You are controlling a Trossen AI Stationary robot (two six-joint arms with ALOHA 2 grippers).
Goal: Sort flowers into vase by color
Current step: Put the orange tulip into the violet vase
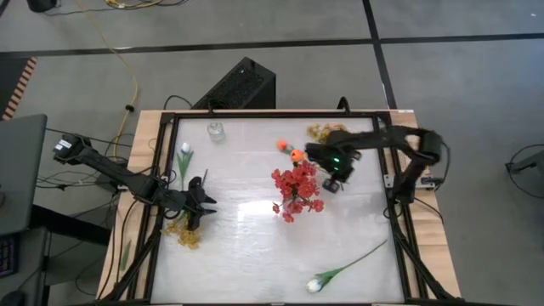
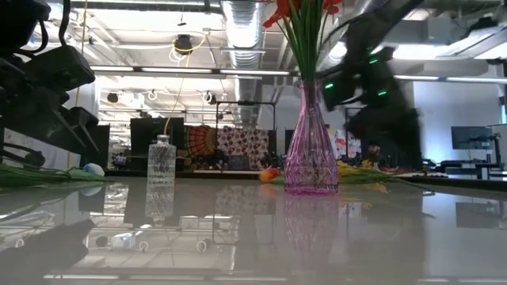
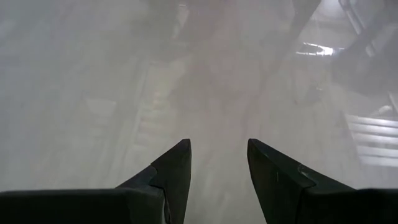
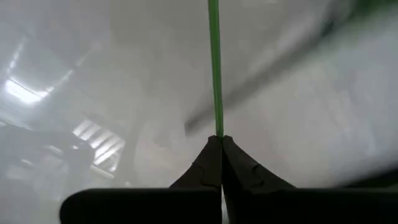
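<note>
Flowers are being carried: a green stalk (image 4: 214,68) is pinched between the closed fingers of the right gripper (image 1: 337,181), just right of centre in the high view beside the pink vase (image 2: 310,154) of red sprays (image 1: 297,189). The left gripper (image 1: 202,204), fingers apart, idles centre-left. Next, probably, comes putting the stalk into the vase.

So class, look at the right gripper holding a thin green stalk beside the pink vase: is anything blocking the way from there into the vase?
The right gripper pinches a green stalk beside the pink vase. The vase's mouth is already crowded with red flowers, so their heads and stems are what it must thread past.
</note>
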